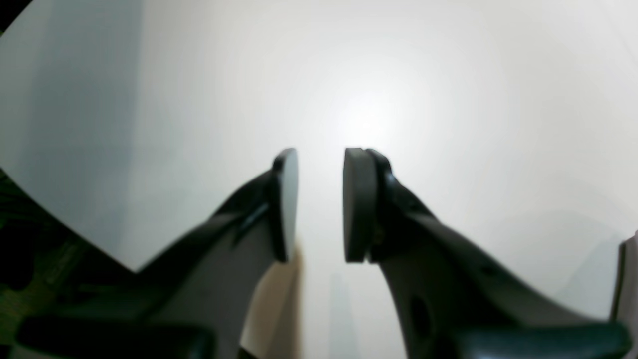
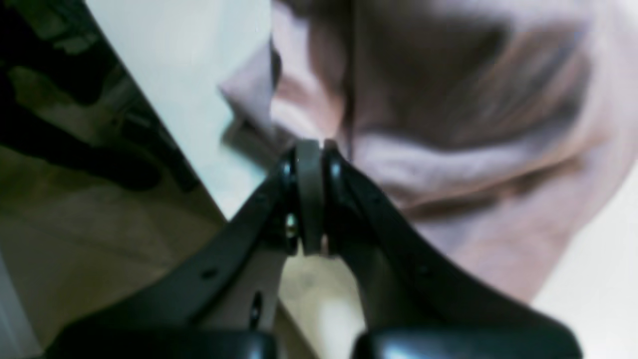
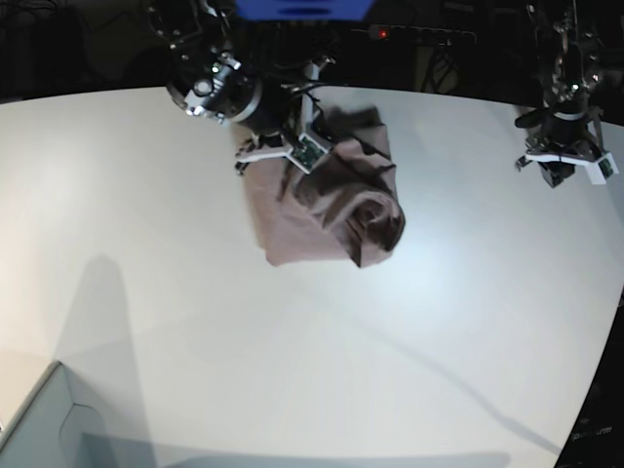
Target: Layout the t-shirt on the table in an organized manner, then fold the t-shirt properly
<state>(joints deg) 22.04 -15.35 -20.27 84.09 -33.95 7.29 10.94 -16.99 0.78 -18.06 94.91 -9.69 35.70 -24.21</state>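
barely any progress: t-shirt [image 3: 327, 200] lies crumpled on the table [image 3: 195, 312], right gripper [image 2: 311, 194] pinched closed at its edge, left gripper [image 1: 319, 204] narrowly parted, empty.

Robot lab, white table [image 3: 195, 331], cabling

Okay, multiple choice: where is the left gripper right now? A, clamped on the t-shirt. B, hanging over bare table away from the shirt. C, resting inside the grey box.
B: the left gripper has only bare white table beneath it, with nothing between its pads.
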